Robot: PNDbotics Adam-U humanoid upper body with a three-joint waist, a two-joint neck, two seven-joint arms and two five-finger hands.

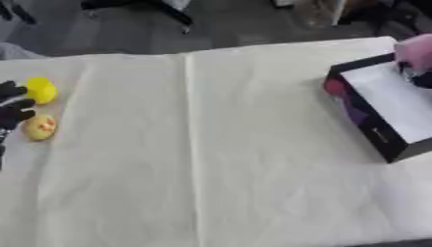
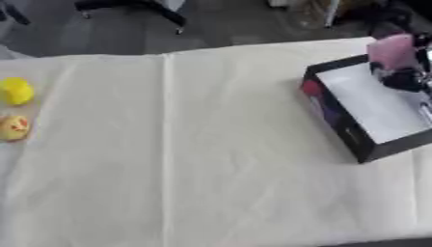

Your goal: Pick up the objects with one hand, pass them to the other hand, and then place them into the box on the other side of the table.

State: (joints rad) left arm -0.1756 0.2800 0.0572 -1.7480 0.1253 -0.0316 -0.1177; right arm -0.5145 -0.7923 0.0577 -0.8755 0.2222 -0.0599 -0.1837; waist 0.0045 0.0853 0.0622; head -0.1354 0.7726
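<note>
table: white cloth | yellow ball with red marks: far to the left of the box, on the cloth | left hand: in the air just left of that ball, fingers spread, nothing held | plain yellow ball: just behind it | box: black walls, white inside, at table's right | right hand: over the box's far end, fingers round a pink object

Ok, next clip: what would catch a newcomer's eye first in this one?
Probably the black box with its white inside, on the table's right side, where the right hand holds a pink object above its far end. Next, two small yellow objects at the far left edge of the pale cloth-covered table, with the left hand just beside them.
</note>
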